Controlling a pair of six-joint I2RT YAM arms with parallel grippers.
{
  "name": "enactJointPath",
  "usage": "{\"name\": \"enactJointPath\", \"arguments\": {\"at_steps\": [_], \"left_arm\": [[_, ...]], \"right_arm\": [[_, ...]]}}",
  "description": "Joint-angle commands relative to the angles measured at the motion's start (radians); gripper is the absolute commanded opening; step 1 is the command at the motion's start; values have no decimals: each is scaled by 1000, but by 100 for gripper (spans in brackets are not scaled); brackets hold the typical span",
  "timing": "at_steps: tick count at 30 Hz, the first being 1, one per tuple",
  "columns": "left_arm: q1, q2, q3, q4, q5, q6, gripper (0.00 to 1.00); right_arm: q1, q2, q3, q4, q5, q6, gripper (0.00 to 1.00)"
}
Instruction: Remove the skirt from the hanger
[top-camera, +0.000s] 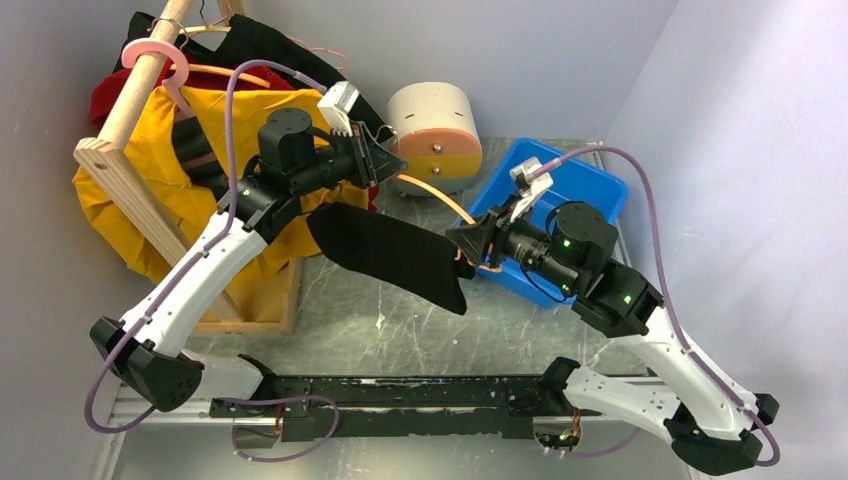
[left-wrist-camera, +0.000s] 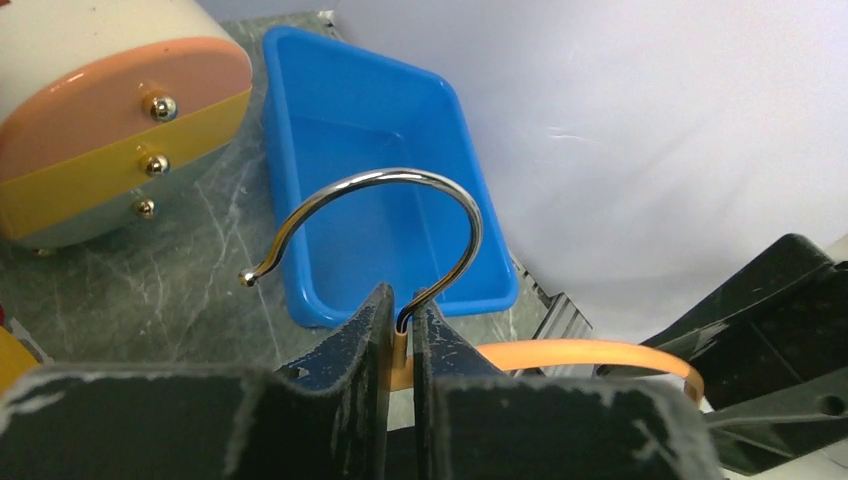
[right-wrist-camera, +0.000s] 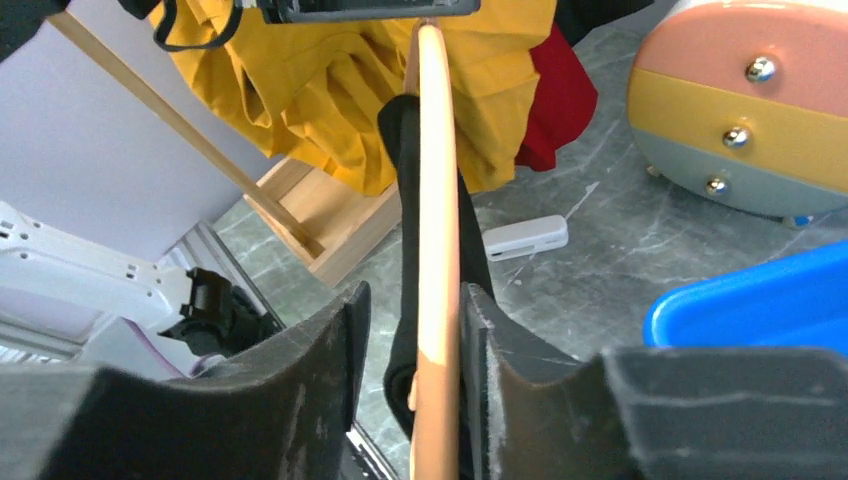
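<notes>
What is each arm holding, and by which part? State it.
Left fingers clamp the hanger at the base of its metal hook. Right fingers straddle its orange arm with a gap: no firm grip.

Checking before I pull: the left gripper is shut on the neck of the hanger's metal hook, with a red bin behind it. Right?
Not quite: the bin is blue, as the left wrist view shows. The left gripper is shut on the neck of the metal hook.

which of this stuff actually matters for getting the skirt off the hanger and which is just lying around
For the job: black skirt, orange hanger, left gripper, right gripper.

Lying about: blue bin, round pastel box, yellow garment, wooden rack.
</notes>
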Motion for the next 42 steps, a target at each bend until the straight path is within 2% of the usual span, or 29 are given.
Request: {"name": "enactJointPath", "arguments": {"at_steps": [1,2,5,10,13,17,20,26,30,36,39,42], "left_arm": [[-9,-34,2,80,-2,-48,7],[-9,-37,0,80,-7,-45,7],[-10,-46,-8,77,-23,-46,7],[-10,-49,-11,64,-36,-46,7],[-9,-49,-6,64,-30,-39,7],[-10,-53,3,66,11,-5,7],[-10,-68,-11,65,-5,30,7],[-9,-127,-67,120,-4,65,7],[-9,-163,-81,138,11,74,7],[-9,-210,-111,175,39,74,7],[-10,-228,-122,188,53,71,7],[-10,-252,-145,220,65,61,7]], "right_arm": [[3,-23,45,-100,42,-11,54],[2,-23,55,-127,46,-11,63],[2,-31,82,-211,59,-9,80],[3,-76,130,-322,71,7,91],[3,-116,159,-381,115,4,93],[2,-168,193,-464,320,-5,97],[2,-210,192,-477,370,-29,97],[4,-295,98,-415,370,-62,100],[4,-298,34,-401,382,-34,97],[17,-412,-113,-170,328,31,96],[28,-366,-137,-181,343,27,96],[29,-321,-168,-136,252,-12,98]]}}
